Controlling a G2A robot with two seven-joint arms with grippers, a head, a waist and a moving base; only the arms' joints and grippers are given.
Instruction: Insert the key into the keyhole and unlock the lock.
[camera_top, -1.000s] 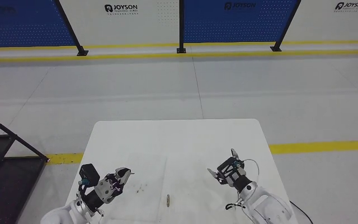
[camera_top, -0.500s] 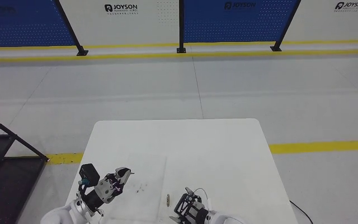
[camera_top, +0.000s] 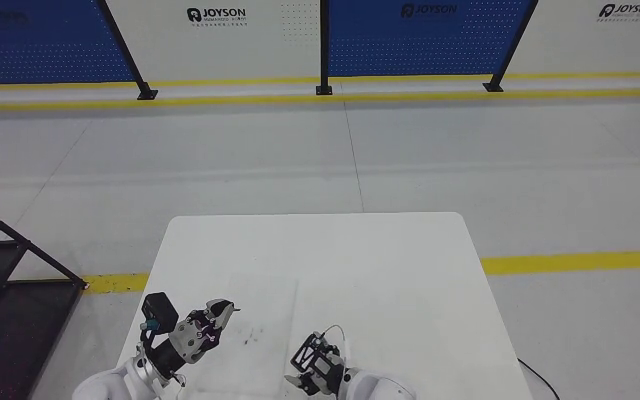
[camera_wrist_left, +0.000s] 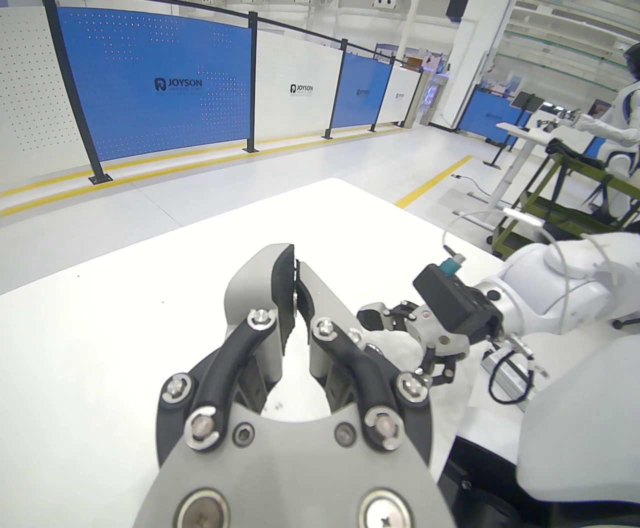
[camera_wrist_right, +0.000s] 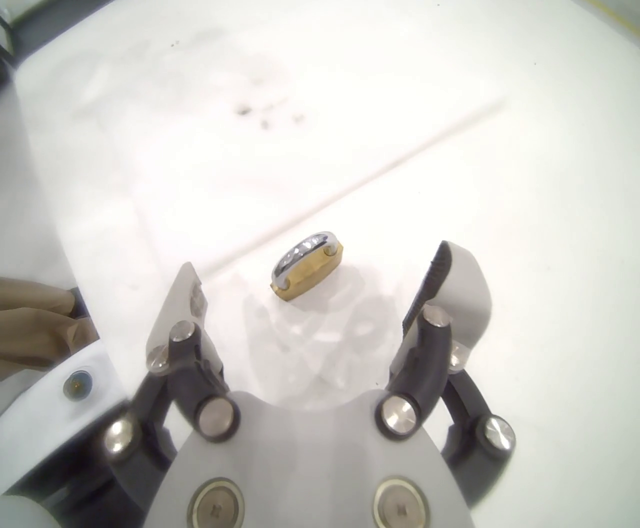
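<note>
Table (camera_top: 400, 260): white top with rounded corners, standing on the floor.
Specks (camera_wrist_right: 245, 110): a few dark marks scattered on the tabletop near its front edge.
Floor (camera_top: 350, 160): pale grey and glossy.
Yellow lines (camera_top: 250, 100): a double stripe along the foot of the fence; a single stripe (camera_top: 560, 263) beside the table.
Fence: blue panels (camera_top: 420, 35) and white panels (camera_top: 215, 40) alternating between black posts (camera_top: 324, 50).
Black frame (camera_top: 30, 260): at the left edge, just beside the table.
Second desk (camera_wrist_left: 520, 132): white, well apart, with a green cart (camera_wrist_left: 535, 195) near it.
</note>
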